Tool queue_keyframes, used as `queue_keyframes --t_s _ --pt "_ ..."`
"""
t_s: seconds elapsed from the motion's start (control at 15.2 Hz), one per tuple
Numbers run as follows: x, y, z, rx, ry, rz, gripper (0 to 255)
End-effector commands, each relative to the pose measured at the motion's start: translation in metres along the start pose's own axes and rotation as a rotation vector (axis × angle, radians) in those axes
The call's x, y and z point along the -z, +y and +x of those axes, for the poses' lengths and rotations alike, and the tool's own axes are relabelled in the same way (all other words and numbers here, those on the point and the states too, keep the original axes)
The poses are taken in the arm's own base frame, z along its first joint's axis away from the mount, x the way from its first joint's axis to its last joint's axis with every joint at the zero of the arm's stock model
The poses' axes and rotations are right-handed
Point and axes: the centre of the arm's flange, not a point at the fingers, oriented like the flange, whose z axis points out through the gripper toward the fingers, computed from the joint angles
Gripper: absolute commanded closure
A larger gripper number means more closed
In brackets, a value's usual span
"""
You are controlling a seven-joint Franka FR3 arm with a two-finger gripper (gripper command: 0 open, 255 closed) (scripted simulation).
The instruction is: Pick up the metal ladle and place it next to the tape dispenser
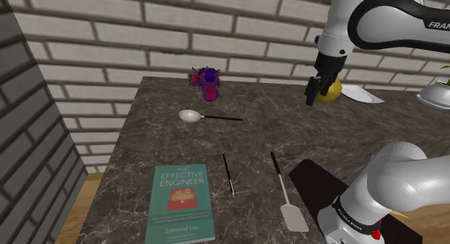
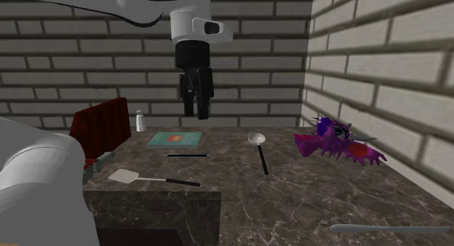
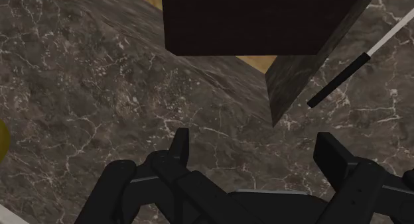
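**Clerk:** Shoulder view first. Where is the ladle?

**Inspector:** The ladle (image 1: 209,117) lies flat on the dark marble desk (image 1: 144,152), its pale bowl toward the view's left and its thin black handle pointing right. The pincer (image 1: 314,94) hangs in the air well to the right of it, in front of a yellow object (image 1: 332,92). The two are well apart. A purple spiky figure (image 1: 205,81) sits near the wall, just beyond the ladle's bowl. A teal book (image 1: 181,204), a black stick (image 1: 228,175) and a spatula (image 1: 287,195) lie nearer the camera.

**Clerk:** The second exterior view?

**Inspector:** The pincer (image 2: 197,112) points straight down, high above the desk (image 2: 291,204). The ladle (image 2: 258,148) rests lower and to the right, with nothing touching it. The purple figure (image 2: 338,141) is further right, apart from the ladle. On the far side are the book (image 2: 174,139) and a small white shaker (image 2: 140,121), which stands beside a red chair (image 2: 102,128).

**Clerk:** And the wrist view?

**Inspector:** The fingers (image 3: 178,146) stand apart with nothing between them (only bare marble beneath). The desk's edge, a dark boxy shape (image 3: 259,20) and a black-and-white handle (image 3: 351,60) lie beyond them.
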Motion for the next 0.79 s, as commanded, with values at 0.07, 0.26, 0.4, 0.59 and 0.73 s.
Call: queue_keyframes --t_s 0.07,0.26,0.4,0.59,0.73 --pt "-0.005 -0.001 0.012 0.032 0.003 -0.001 0" --pt "-0.019 -0.005 0.047 0.128 0.011 -0.003 0" --pt "-0.028 -0.009 0.071 0.192 0.017 -0.005 0" --pt "-0.042 -0.019 0.105 0.288 0.025 -0.007 0" --pt "-0.051 -0.027 0.128 0.352 0.03 -0.009 0"
